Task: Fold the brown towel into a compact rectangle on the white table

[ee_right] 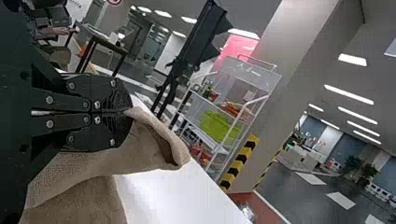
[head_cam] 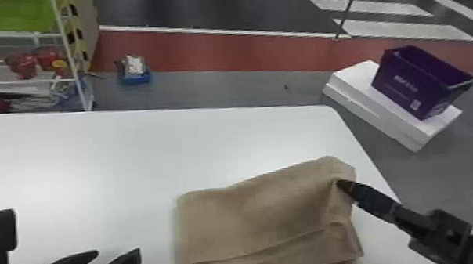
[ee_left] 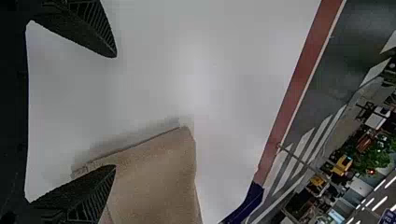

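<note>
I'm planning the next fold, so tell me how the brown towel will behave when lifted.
The brown towel should be floppy, since it creases where the right gripper pinches it. Its layers may slip apart, as their near edges lie offset.

One towel (head_cam: 260, 218), one table (head_cam: 92, 162), two grippers (head_cam: 119, 250).

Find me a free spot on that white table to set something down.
The white table is bare from its far edge down to the brown cloth towel and black left gripper, plus a narrower gap between those two. Crowded near the right edge, where the black right gripper pinches the towel.
</note>
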